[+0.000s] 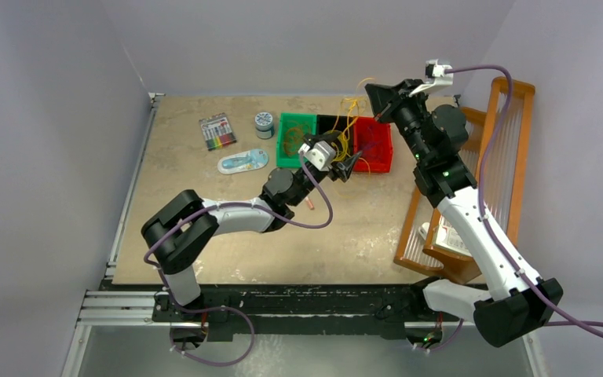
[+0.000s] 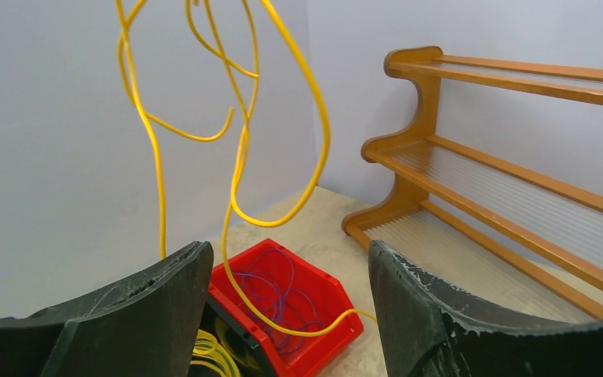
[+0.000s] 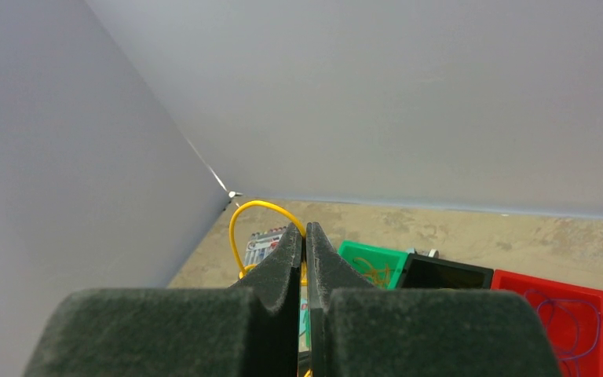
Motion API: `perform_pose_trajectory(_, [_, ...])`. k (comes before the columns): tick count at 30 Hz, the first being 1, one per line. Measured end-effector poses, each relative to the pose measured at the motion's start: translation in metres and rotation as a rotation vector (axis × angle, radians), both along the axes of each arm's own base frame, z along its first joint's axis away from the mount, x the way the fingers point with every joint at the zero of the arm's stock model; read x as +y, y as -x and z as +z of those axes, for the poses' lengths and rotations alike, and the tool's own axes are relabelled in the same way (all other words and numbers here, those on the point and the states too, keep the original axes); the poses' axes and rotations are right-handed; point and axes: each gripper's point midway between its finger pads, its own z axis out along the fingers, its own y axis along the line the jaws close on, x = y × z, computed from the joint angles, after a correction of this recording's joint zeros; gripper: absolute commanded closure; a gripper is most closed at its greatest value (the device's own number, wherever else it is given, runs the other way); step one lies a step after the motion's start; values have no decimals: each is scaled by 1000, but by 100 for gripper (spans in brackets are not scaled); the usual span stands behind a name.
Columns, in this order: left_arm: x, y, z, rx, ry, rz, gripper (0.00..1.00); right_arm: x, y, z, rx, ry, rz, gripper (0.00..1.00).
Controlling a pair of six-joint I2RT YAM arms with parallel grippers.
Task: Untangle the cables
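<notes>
A yellow cable (image 3: 239, 216) is pinched between the tips of my right gripper (image 3: 305, 228), which is shut and raised above the bins. The cable (image 1: 351, 118) hangs from the right gripper (image 1: 371, 89) in loose loops (image 2: 239, 149), and its lower end trails over the red bin (image 2: 326, 294) that holds purple cables (image 2: 283, 294). My left gripper (image 2: 289, 247) is open, just in front of the hanging loops, with nothing between its fingers. It is raised above the bins (image 1: 349, 165). More yellow cables (image 2: 212, 353) lie in the black bin (image 3: 444, 275). Orange cables (image 3: 373, 269) lie in the green bin (image 3: 361, 251).
The green bin (image 1: 283, 153), black bin (image 1: 328, 122) and red bin (image 1: 385, 161) stand in a row at the back. A marker pack (image 1: 217, 131), a blue oval case (image 1: 243, 162) and a small tin (image 1: 264, 123) lie to their left. A wooden rack (image 1: 502, 157) stands at the right.
</notes>
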Motion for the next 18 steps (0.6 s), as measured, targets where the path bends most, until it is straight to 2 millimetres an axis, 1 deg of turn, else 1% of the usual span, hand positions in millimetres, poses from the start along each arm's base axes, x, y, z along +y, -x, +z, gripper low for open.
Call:
perform_pose_trajectory(7, [8, -8, 1, -5, 2, 48, 30, 0, 0, -1, 1, 4, 0, 100])
perform_pose_trajectory(10, [11, -11, 1, -10, -3, 60, 32, 2, 1, -1, 0, 6, 15, 100])
perform_pose_trajectory(16, [12, -27, 2, -12, 5, 82, 41, 7, 7, 0, -5, 8, 49, 100])
perform_pose_trajectory(18, [10, -34, 0, -2, 12, 85, 50, 7, 9, 1, -9, 7, 54, 100])
